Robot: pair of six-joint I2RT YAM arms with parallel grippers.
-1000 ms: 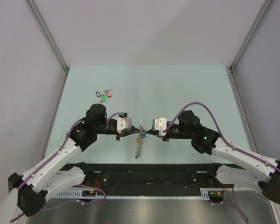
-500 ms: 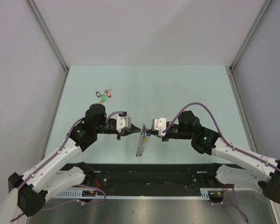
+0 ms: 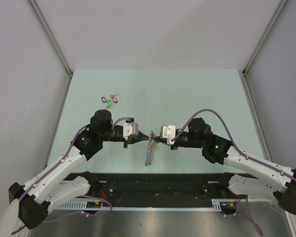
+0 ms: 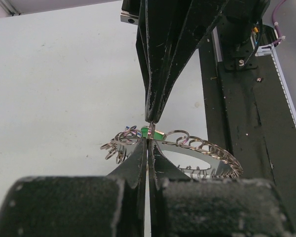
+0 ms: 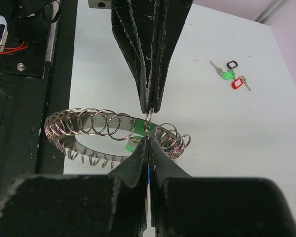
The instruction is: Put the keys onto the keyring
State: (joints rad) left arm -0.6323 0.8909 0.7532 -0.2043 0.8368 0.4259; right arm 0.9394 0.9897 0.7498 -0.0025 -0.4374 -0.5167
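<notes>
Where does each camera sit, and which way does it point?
Top external: above and behind the arms, looking down on the table; both arms show, the left gripper and right gripper meeting at the keyring.
Left wrist: on the left arm, looking along its own shut fingers at the right gripper's.
Right wrist: mirrored, facing the left gripper.
Shared: all three show the keyring.

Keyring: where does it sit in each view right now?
Top external: keyring edge-on at centre, between the arms.
Left wrist: lower centre to right.
Right wrist: centre-left.
Landmark: left pincer and right pincer meeting tip to tip at the ring's edge.
</notes>
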